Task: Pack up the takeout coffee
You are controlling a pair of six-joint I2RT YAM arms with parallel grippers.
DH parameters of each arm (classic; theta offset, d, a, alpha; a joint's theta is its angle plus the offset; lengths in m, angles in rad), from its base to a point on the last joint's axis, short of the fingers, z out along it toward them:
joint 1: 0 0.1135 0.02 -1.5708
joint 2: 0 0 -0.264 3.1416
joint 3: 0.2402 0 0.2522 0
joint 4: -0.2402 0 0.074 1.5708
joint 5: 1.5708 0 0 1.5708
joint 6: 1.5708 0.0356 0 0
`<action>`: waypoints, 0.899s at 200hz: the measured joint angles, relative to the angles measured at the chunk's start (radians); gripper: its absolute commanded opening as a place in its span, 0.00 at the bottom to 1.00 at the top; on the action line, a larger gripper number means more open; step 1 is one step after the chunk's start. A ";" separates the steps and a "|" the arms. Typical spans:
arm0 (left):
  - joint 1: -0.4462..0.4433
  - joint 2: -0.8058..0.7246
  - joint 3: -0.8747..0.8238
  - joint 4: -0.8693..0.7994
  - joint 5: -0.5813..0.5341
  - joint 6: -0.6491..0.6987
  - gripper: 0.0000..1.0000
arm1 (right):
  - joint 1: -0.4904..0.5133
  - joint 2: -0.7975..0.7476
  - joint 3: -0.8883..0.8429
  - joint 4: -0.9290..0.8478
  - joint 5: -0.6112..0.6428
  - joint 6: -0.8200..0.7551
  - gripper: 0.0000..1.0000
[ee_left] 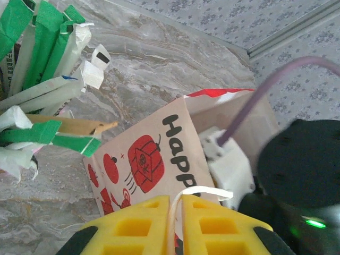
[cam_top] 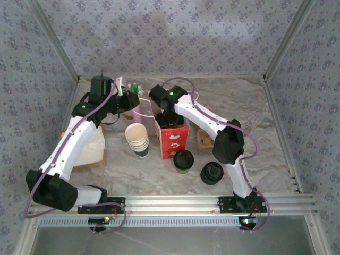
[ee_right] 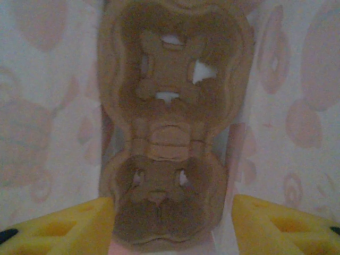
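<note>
Noted left gripper (ee_left: pixel 175 212) pinching white handle (ee_left: pixel 204 192) of red-and-white paper bag (ee_left: pixel 154 159), jaws nearly together on the cord. Hold that pinch to prop the mouth open. Noted right gripper (ee_right: pixel 170 223) inside bag, jaws well apart either side of pulp cup carrier (ee_right: pixel 170 133). Withdraw straight up, clear of walls. Found takeout coffee (cam_top: pixel 184 160) upright on table just beside bag front, lidded, ungripped. Grip below lid; lower into a carrier well.

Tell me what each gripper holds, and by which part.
Left gripper pinches the paper bag by its white cord handle. Right gripper stands open over the cardboard carrier, gripping nothing.
</note>
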 measured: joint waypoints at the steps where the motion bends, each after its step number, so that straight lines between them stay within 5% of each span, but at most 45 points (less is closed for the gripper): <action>1: 0.000 0.002 0.001 0.000 0.000 0.000 0.15 | 0.000 -0.001 0.001 0.000 0.000 0.000 0.65; 40: 0.000 0.030 0.039 0.001 -0.017 0.000 0.21 | -0.008 -0.033 0.067 -0.010 -0.014 -0.020 0.75; 101: 0.000 0.046 0.114 -0.018 -0.050 0.004 0.51 | -0.013 -0.124 0.123 -0.018 -0.028 -0.056 1.00; 143: -0.006 0.050 0.174 -0.080 -0.064 0.009 0.79 | -0.019 -0.225 0.128 -0.010 -0.051 -0.071 1.00; 180: -0.018 0.014 0.248 -0.129 -0.081 0.023 0.94 | -0.019 -0.314 0.127 0.024 -0.073 -0.079 1.00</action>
